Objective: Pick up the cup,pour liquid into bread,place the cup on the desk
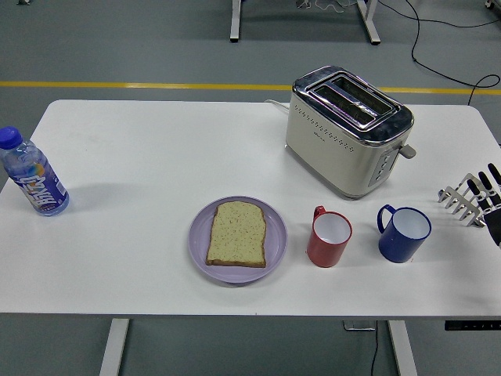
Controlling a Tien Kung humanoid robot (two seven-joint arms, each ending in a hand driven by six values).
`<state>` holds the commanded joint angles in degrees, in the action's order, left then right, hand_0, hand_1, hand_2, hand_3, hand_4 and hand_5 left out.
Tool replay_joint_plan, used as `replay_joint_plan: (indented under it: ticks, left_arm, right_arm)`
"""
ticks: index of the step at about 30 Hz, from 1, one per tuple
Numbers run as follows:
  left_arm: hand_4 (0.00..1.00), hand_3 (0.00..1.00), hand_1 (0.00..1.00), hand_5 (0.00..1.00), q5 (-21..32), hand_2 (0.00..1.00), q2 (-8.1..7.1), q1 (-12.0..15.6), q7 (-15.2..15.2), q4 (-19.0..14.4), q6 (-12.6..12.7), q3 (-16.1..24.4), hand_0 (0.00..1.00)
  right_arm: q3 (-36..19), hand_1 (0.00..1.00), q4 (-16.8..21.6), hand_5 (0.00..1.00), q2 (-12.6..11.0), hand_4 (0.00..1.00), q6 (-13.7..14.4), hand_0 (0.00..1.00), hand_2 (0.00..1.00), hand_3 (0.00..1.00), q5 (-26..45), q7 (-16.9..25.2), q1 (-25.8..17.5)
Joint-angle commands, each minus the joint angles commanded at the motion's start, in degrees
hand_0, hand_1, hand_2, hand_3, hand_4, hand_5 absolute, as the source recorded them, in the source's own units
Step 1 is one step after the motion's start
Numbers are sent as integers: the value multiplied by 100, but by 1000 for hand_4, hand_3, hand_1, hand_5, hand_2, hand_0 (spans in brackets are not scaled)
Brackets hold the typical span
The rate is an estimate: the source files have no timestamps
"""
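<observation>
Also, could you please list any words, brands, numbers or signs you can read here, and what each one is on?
Bottle label: white print on blue, too blurred to read.
Toaster front: a small dark mark, too small to read.
Nothing else carries legible text.

The bottle (34, 182) at the table's left edge carries a blue label with white lettering running along its side, but the letters are too small and tilted to read for sure. The toaster (347, 131) bears a small dark mark on its cream side wall, under the row of dots; it is too small to make out. No other text, number or sign can be read on anything else in view.
</observation>
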<state>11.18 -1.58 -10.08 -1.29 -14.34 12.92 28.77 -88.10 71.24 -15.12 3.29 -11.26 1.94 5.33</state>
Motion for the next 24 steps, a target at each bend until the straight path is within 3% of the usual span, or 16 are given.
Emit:
replay_joint_plan:
  ticks: [24]
  left_arm:
    - [396, 611, 756, 998, 81, 773, -2, -12, 20, -4, -11, -53, 690]
  right_arm:
    - [-105, 500, -25, 104, 43, 633, 77, 602, 587, 586, -80, -48, -6]
